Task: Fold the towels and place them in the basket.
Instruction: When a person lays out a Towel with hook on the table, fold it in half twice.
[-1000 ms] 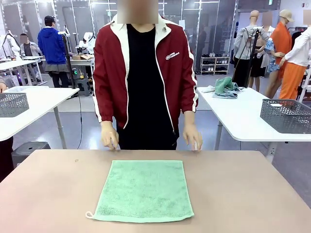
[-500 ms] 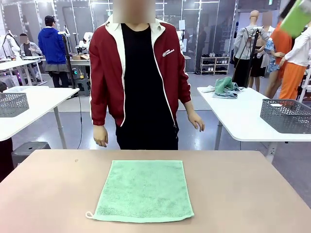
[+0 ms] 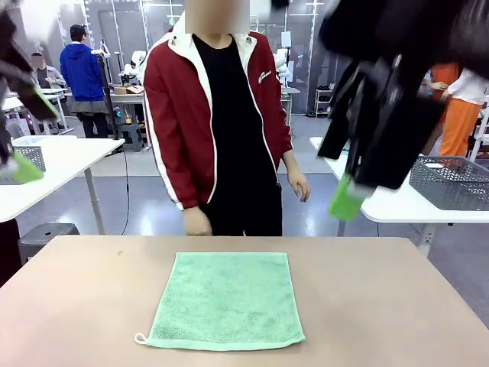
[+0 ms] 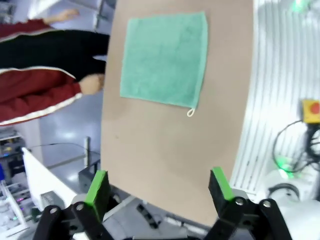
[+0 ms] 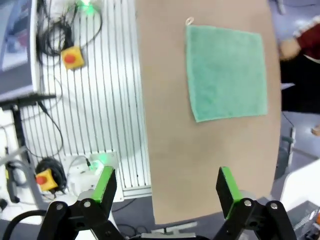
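mint towel (image 3: 225, 300) lies flat on the table (image 3: 397, 306) — left gripper (image 4: 159, 186) and right gripper (image 5: 168, 184) both wide open, empty.

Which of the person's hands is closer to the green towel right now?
Their right. The right hand hangs low just beyond the table, behind the far side of the green towel. The left hand is higher up, by the hip, farther away.

Tan table (image 3: 397, 306). Person in red jacket (image 3: 179, 115) with white trim and black shirt stands at its far side. White tables behind, left (image 3: 69, 157) and right (image 3: 397, 205). Second person (image 3: 80, 73) in blue jacket, far left. Yellow box with red button (image 5: 71, 57) and black cables (image 5: 55, 35) on ribbed bench (image 5: 115, 100).
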Robot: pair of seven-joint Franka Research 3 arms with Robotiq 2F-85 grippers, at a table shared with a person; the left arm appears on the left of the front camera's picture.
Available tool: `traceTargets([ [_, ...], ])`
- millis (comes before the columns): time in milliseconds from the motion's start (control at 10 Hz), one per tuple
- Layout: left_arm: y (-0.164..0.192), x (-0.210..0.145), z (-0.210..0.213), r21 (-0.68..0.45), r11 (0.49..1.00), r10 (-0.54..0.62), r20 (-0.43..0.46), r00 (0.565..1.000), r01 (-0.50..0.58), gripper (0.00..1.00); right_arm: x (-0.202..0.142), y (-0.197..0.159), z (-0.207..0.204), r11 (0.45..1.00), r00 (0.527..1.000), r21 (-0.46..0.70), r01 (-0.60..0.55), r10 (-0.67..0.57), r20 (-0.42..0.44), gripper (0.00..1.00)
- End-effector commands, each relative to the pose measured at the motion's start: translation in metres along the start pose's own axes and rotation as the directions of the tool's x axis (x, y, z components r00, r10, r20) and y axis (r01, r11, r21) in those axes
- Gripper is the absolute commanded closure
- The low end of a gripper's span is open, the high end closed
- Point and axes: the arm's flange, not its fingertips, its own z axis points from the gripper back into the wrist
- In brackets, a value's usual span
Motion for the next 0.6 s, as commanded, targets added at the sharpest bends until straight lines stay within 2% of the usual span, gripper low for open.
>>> traceTargets([
  [0, -0.014, -0.009, -0.021, 0.014, 0.994, -0.11, -0.008, 0.994, 0.11, 0.0, -0.01, -0.003, -0.02, 0.993, 0.993, 0.013, -0.114, 0.114, -0.015, 0.0],
  [300, -0.033, -0.006, -0.051, -0.053, 0.986, -0.163, -0.06, 0.985, 0.16, 0.0, -0.007, 0.001, -0.054, 0.987, 0.986, 0.079, -0.143, 0.149, -0.075, 0.0],
  [400, -0.035, -0.004, -0.053, -0.059, 0.986, -0.162, -0.072, 0.984, 0.158, 0.0, -0.006, 0.001, -0.055, 0.987, 0.986, 0.088, -0.137, 0.144, -0.081, 0.0],
  [500, -0.033, 0.0, -0.049, -0.058, 0.988, -0.143, -0.048, 0.989, 0.14, 0.0, -0.003, 0.003, -0.05, 0.99, 0.99, 0.07, -0.121, 0.126, -0.06, 0.0],
])
